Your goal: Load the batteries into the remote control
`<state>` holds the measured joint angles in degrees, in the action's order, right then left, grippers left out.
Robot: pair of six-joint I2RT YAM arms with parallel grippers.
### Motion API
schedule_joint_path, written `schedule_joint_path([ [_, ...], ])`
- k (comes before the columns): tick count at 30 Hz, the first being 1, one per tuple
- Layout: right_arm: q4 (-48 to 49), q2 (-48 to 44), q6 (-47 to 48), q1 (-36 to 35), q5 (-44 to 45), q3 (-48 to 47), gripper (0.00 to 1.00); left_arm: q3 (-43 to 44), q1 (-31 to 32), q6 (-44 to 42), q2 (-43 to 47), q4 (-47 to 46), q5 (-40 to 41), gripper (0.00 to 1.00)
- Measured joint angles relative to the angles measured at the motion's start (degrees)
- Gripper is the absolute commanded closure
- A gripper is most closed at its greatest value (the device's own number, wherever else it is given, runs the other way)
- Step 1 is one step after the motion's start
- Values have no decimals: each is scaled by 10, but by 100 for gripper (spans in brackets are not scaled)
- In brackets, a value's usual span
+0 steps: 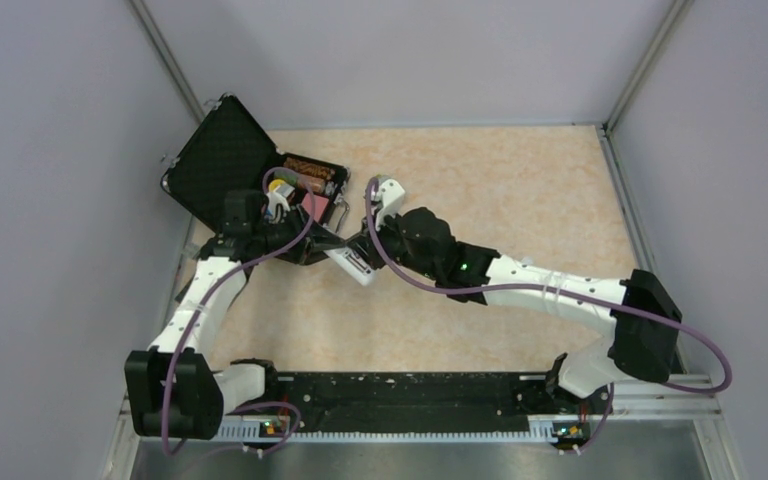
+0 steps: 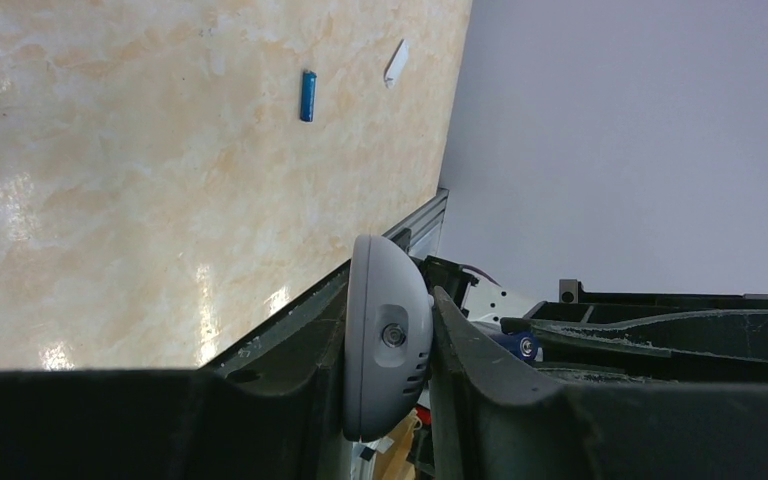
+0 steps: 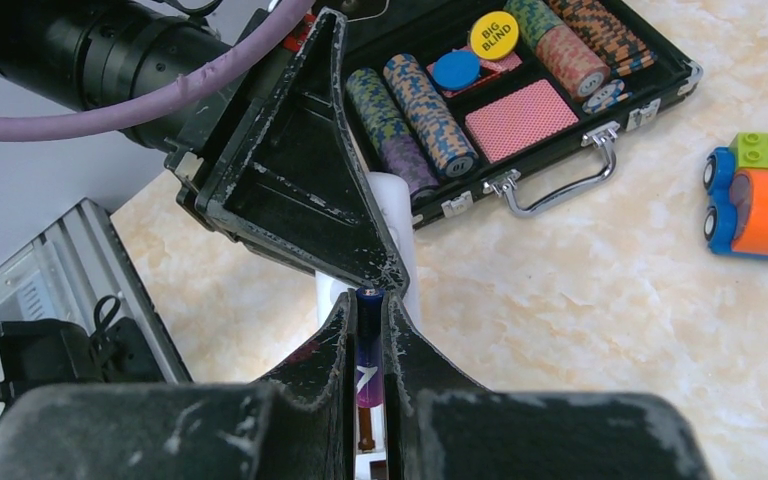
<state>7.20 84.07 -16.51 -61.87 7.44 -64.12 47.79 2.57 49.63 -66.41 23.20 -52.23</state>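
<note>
The white remote control (image 2: 388,340) is clamped edge-on in my left gripper (image 2: 390,300); in the top view it (image 1: 352,266) is held above the table, left of centre. My right gripper (image 3: 365,300) is shut on the darker blue-purple battery (image 3: 368,345) and holds it right at the remote's white body (image 3: 395,215), under the left gripper's fingers (image 3: 300,190). That battery's tip also shows in the left wrist view (image 2: 516,346). The blue battery (image 2: 307,96) lies loose on the table, far from both grippers. Both grippers meet in the top view (image 1: 360,250).
An open black case (image 3: 660,75) with striped chip stacks and a card deck stands just behind the grippers, its lid up (image 1: 220,160). An orange-blue-green toy car (image 3: 755,200) sits right of the case. A small white flat piece (image 2: 396,63) lies near the blue battery.
</note>
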Motion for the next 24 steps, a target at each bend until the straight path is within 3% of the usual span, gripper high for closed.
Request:
schedule_joint_path([
  [24, 20, 19, 33, 0, -18, 26, 95, 8, 0, -12, -7, 10, -6, 100],
])
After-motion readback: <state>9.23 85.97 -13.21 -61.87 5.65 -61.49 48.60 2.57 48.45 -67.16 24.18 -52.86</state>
